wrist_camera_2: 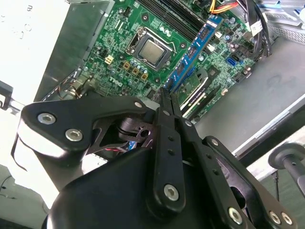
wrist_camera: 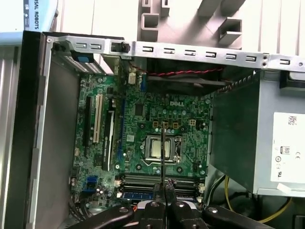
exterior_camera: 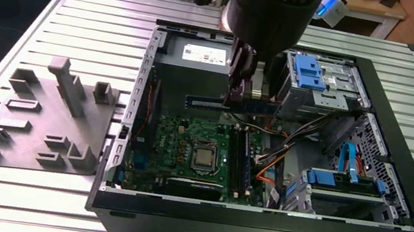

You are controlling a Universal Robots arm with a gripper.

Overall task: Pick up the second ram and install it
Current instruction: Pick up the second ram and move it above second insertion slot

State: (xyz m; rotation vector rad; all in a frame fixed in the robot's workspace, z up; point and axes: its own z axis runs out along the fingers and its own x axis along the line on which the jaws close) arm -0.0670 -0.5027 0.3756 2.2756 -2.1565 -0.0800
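Observation:
My gripper (exterior_camera: 235, 103) hangs inside the open computer case, shut on the second ram (exterior_camera: 262, 107), a thin bluish stick held level above the green motherboard (exterior_camera: 178, 142) and close to the power-supply box. In the second wrist view the ram (wrist_camera_2: 198, 47) juts out from the gripper (wrist_camera_2: 167, 93) across the board. The first wrist view shows the ram (wrist_camera: 163, 152) edge-on over the processor socket, running from the gripper (wrist_camera: 166, 183). It lies crosswise to the black memory slots (wrist_camera: 157, 181). Another blue stick (wrist_camera: 136, 194) sits in one slot.
The grey power-supply box (exterior_camera: 194, 65) stands just behind the gripper. Blue-latched drive cages (exterior_camera: 312, 73) and orange cables (exterior_camera: 266, 162) crowd the exterior view's right. A grey parts fixture (exterior_camera: 41, 122) lies on the slatted table to the exterior view's left.

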